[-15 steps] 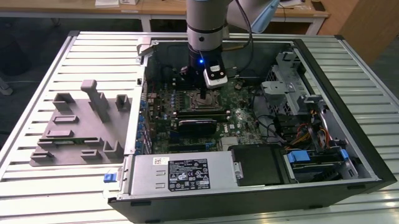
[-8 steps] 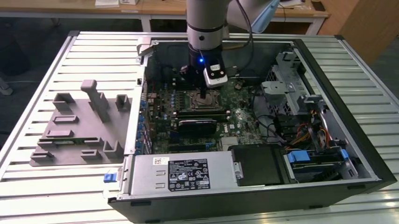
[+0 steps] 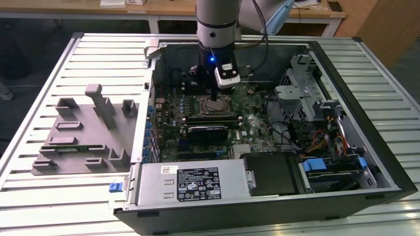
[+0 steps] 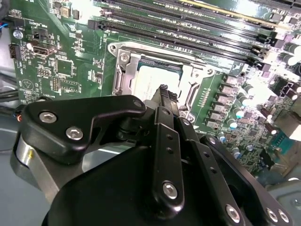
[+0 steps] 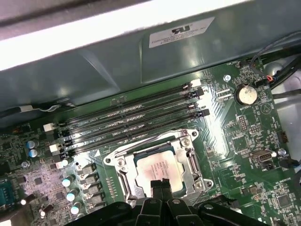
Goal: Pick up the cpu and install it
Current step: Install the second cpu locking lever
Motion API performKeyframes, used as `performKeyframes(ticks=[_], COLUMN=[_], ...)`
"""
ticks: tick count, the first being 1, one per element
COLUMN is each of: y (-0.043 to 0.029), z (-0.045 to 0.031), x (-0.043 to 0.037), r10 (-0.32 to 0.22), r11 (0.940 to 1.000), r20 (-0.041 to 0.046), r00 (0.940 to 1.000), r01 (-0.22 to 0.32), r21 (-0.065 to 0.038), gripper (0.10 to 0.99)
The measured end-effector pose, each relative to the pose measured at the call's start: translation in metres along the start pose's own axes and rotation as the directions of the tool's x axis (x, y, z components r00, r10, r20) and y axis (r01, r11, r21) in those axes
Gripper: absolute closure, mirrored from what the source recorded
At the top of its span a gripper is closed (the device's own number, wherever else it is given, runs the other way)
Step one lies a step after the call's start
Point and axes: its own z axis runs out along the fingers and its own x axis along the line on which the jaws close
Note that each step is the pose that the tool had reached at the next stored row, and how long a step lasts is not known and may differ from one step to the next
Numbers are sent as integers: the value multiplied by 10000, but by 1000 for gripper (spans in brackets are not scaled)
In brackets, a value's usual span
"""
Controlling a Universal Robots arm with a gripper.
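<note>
Directly beneath the jaws, pressed together and holding nothing, the flat square silver-topped cpu (image 5: 160, 169) sits inside the metal-framed socket (image 5: 190, 157) on the green motherboard (image 5: 244, 136); the gripper (image 5: 159, 184) hovers just above its edge. Black memory slots (image 5: 131, 120) lie just beyond. Risk: any descent off-square could shift the chip and bend socket contacts.

Cpu (image 5: 160, 168): near edge covered by the hand (image 5: 159, 184) in both wrist views; fingers pressed together. Arm (image 3: 215, 22): upper part cut off by the exterior view's top edge. Computer case (image 3: 367, 123): front corner close to the bottom edge.
</note>
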Motion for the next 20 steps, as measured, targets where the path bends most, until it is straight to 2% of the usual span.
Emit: performKeyframes(ticks=[3, 20], y=[1, -34], z=[-22, -24], x=[-1, -12], r10=[0, -1], r11=[10000, 10000], r20=[0, -1], r00=[10000, 10000], r01=[0, 1], r21=[-1, 0], gripper=[980, 980])
